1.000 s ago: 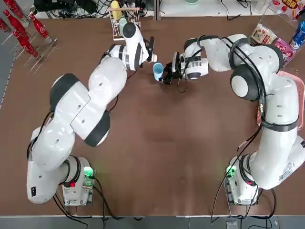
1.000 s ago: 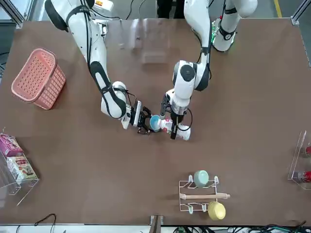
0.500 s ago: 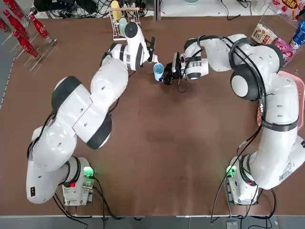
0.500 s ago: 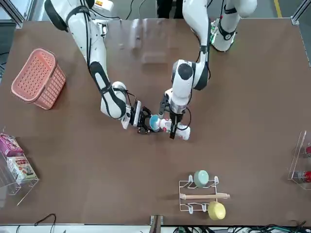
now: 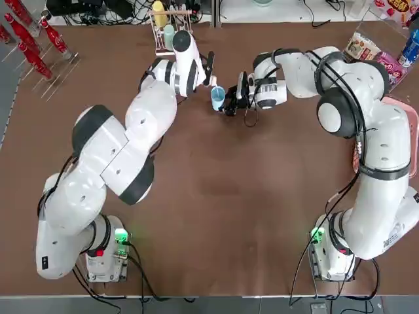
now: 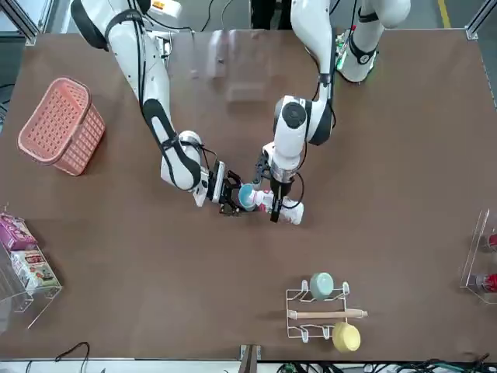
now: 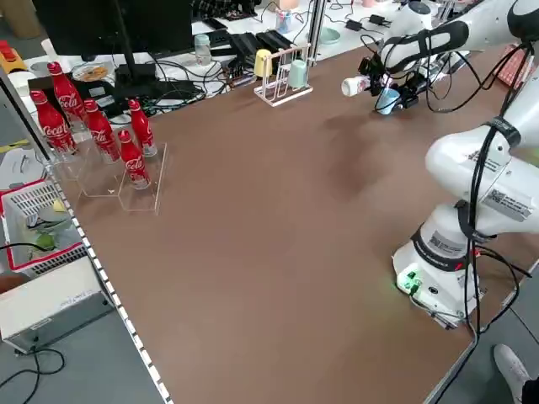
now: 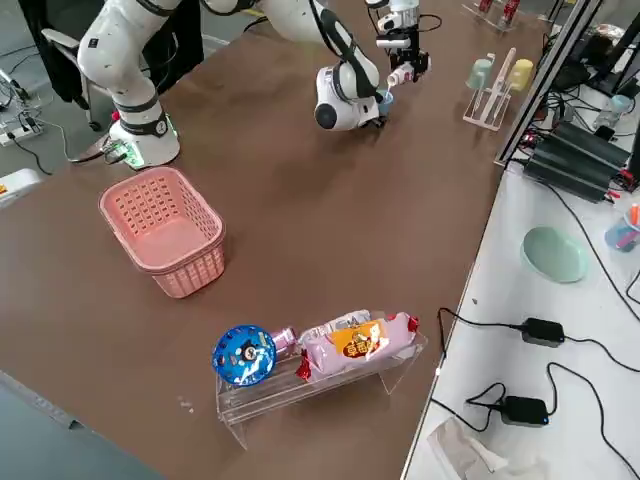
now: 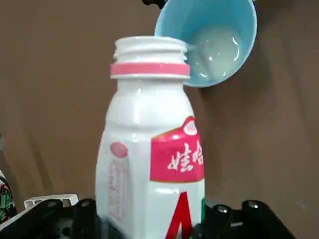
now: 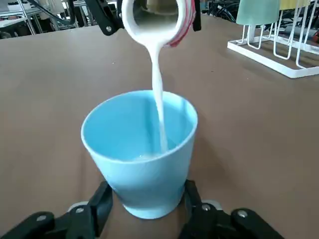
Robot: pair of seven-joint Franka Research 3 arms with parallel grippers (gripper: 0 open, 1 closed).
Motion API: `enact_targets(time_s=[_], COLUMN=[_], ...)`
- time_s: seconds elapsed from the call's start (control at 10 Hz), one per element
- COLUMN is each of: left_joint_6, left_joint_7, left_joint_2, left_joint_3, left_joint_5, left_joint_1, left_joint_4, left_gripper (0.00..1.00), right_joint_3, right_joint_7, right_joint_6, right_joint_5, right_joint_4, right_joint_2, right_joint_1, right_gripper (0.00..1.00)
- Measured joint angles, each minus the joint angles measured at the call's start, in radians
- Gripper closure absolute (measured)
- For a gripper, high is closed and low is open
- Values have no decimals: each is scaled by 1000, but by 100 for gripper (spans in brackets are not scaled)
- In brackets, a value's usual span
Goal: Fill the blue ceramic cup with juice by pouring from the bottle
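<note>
— Juice (image 10: 158, 94) streams from the tipped bottle (image 9: 152, 164), pinched in the left claw (image 5: 208, 69), far centre of the surface (image 5: 229, 196).
— And the blue ceramic cup (image 10: 141, 149)?
— Directly beneath the bottle's mouth, clamped in the right claw (image 5: 229, 101), partly filled.

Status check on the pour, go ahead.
Left claw shut on the bottle, tipped over the blue cup. Right claw shut on the cup. White liquid streaming in, cup partly filled. Nothing in the way.
</note>
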Motion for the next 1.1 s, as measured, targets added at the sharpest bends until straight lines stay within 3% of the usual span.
enact_targets(time_s=[0.3,1.1], left_joint_6=[-13,-115], left_joint_7=[-57,14], left_joint_2=[0,9], left_joint_3=[0,-46], left_joint_5=[-9,-230], left_joint_1=[-1,70], left_joint_4=[8,21], left_gripper=[59,59], right_joint_3=[0,5], right_joint_7=[-1,-4], right_joint_6=[-1,-2], right_joint_5=[0,0], right_joint_4=[-1,-6], right_joint_2=[0,0], right_joint_1=[-1,-12], right_gripper=[36,36])
